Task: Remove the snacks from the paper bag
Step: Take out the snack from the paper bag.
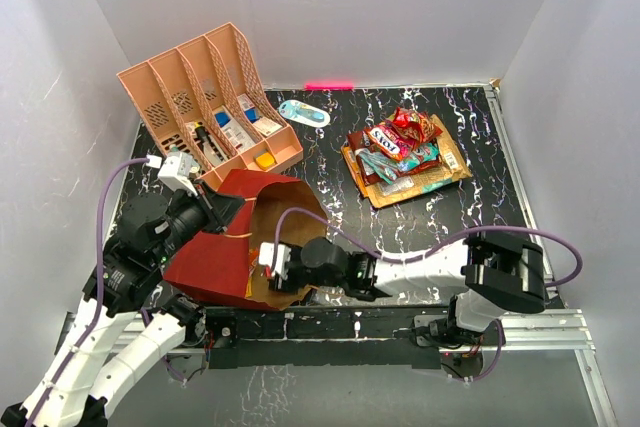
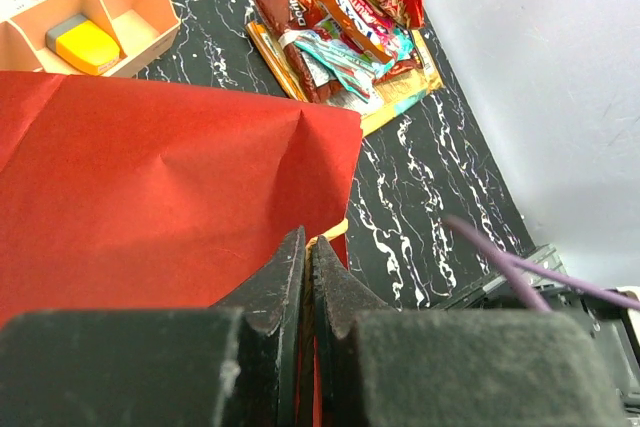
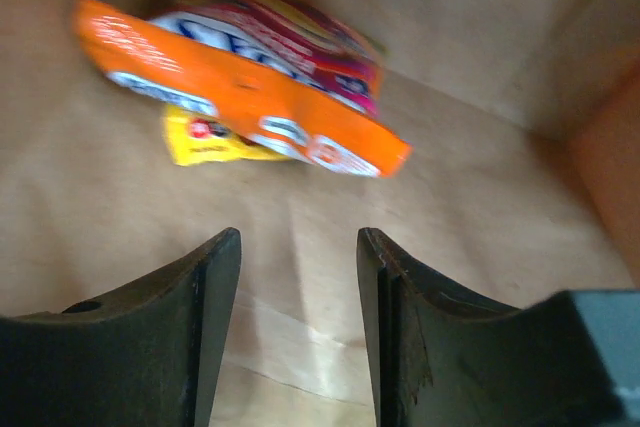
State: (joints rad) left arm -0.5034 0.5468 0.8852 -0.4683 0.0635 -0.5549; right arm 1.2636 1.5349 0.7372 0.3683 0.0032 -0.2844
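Note:
The dark-red paper bag [image 1: 215, 257] lies on its side at the near left, its mouth facing right. My left gripper [image 1: 213, 209] is shut on the bag's cord handle; in the left wrist view the jaws [image 2: 307, 242] pinch the tan cord. My right gripper [image 1: 268, 262] reaches into the mouth. In the right wrist view it [image 3: 298, 237] is open and empty above the brown interior [image 3: 470, 197]. Just beyond it lie an orange packet [image 3: 240, 87], a yellow packet [image 3: 205, 142] and a red-pink one [image 3: 310, 47]. A pile of snacks [image 1: 405, 155] lies on the table at right, also in the left wrist view [image 2: 345, 32].
A peach slotted organizer [image 1: 205, 107] stands at the back left, just behind the bag; its front tray shows in the left wrist view [image 2: 130, 7]. A light-blue oval object [image 1: 303, 112] lies beside it. White walls close in the black marbled table [image 1: 420, 227].

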